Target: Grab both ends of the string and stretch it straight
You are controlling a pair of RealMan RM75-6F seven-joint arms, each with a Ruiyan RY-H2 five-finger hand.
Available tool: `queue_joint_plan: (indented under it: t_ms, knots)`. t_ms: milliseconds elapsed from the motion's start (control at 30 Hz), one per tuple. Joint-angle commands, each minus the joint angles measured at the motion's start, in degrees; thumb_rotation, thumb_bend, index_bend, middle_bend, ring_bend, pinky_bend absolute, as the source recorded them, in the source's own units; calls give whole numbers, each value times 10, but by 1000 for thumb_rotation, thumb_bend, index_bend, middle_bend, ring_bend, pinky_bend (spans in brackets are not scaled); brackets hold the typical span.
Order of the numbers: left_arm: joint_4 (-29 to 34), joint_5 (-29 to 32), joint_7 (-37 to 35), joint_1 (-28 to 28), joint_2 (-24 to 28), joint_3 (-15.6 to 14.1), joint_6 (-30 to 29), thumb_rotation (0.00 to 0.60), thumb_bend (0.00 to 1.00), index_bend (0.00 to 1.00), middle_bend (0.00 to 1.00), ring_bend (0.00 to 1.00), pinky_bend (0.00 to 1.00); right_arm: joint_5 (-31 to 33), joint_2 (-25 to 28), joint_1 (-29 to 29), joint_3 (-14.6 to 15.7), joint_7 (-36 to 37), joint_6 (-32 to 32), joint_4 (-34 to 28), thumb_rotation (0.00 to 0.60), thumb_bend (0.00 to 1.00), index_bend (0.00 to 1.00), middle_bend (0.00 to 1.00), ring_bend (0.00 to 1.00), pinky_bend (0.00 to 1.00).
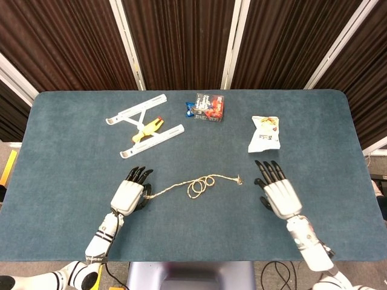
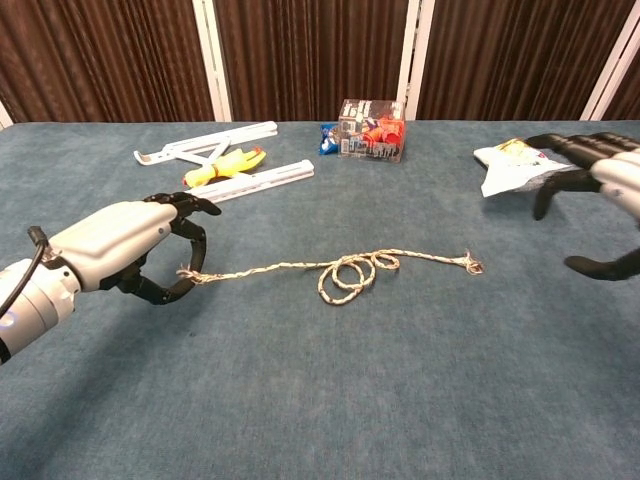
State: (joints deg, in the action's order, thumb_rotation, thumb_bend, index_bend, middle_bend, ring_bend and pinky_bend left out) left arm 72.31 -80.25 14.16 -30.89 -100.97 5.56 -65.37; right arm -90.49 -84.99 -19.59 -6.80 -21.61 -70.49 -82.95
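A beige string (image 1: 199,184) lies on the blue-green table, looped in its middle (image 2: 350,272), with a frayed right end (image 2: 472,265) loose on the cloth. My left hand (image 1: 130,194) pinches the string's left end between thumb and a finger (image 2: 188,262), and the strand runs nearly straight from there to the loops. My right hand (image 1: 278,193) hovers palm down with fingers apart, a short way right of the free end (image 1: 240,180), holding nothing. In the chest view the right hand (image 2: 600,190) is cut off by the frame's right edge.
A white folding stand (image 1: 145,124) with a yellow object (image 1: 149,127) in it lies at the back left. A colourful snack pack (image 1: 207,107) sits at the back centre, and a white chip bag (image 1: 264,134) at the back right, just beyond my right hand.
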Motion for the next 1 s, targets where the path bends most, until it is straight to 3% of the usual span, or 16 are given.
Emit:
queue_joint_plan:
  t_ms: [33,200,333,567,1000]
  knots:
    - [2,2,-2,-1,4,2,0,600,442,660,99,0,83,46,-53,-38,-31,-77,39,13,600,368,497,0,0,0]
    - [1,4,-6,-1,11,4,2,600,442,665,99,0,83,99,-102,-65,-50,-118,68,57,600,368,502,0,0,0]
    - [0,4,-5,-1,12,3,2,600,441,665,99,0,82,110,-114,-72,-53,-125,75,71,600,368,508,0,0,0]
    - [3,8,3,-1,17,4,3,600,441,667,99,0,82,158,-176,-108,-57,-156,114,154,600,368,516,0,0,0]
    - [-5,7,-6,-4,20,6,3,600,442,673,104,0,82,183,-207,-133,-54,-154,116,201,600,406,576,6,0,0]
